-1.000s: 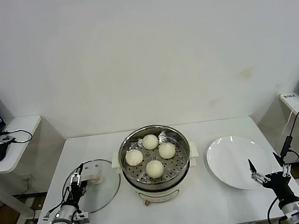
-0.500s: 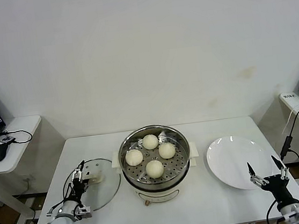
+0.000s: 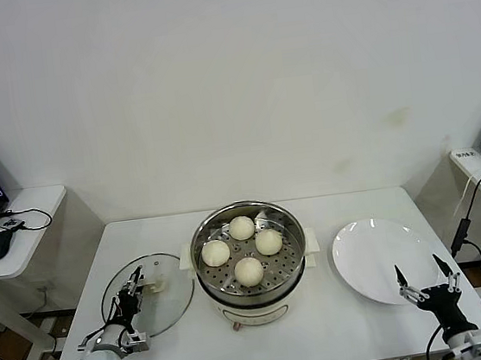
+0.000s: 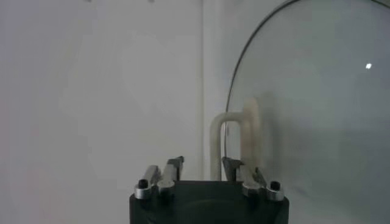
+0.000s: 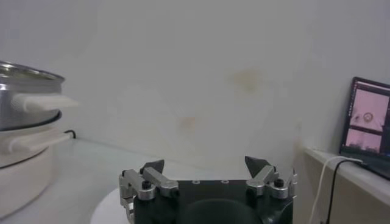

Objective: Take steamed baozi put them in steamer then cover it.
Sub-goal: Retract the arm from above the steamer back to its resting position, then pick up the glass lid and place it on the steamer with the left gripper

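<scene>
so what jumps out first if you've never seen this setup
The steamer at the table's centre, its four baozi on the perforated tray, uncovered. To its left the glass lid lies flat, the left gripper closing around its handle. On the right sits an empty plate, with the open right gripper at its near edge.

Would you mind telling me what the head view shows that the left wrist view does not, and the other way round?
Only the head view shows the four steamed baozi sitting in the open steamer, the white plate, and the right gripper open near the table's front edge. Only the left wrist view shows, close up, the lid's cream loop handle standing between the left gripper's fingers. Both show the glass lid lying flat on the table and the left gripper at its handle.
</scene>
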### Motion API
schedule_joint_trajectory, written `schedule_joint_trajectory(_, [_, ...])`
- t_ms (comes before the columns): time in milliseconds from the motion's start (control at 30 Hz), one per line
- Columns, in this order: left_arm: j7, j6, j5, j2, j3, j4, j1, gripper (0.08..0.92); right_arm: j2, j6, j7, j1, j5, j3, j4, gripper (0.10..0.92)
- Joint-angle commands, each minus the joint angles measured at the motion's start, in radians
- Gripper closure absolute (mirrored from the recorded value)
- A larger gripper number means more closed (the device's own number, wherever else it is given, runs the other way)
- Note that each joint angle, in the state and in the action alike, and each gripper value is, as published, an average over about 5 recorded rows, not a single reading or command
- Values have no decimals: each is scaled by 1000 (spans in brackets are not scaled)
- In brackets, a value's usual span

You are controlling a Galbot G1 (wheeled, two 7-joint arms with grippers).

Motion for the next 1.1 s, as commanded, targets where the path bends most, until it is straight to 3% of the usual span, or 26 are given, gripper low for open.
schedule_joint_trajectory(33, [-12,-2,-33,-2,2,10,-3,693,0,2,0,-2,-3,-3,-2,202])
schedule_joint_trajectory(267, [-72,-8,-49,-12,-28,-25,20,853,-3,4,-1,-3,-7,-7,2,203])
schedule_joint_trajectory(567, [-96,5,-16,1,-134,-235,132,857,-20,0,-2,-3,-1,-12,5,203])
schedule_joint_trajectory(733, [-56,21,-14,34,-218,-378,234,857,-22,2,-3,5,-1,-25,7,203])
schedule_joint_trajectory(1100, [115,121,-162,119,-388,-714,439,857,-28,-1,-6,3,-9,-57,20,203])
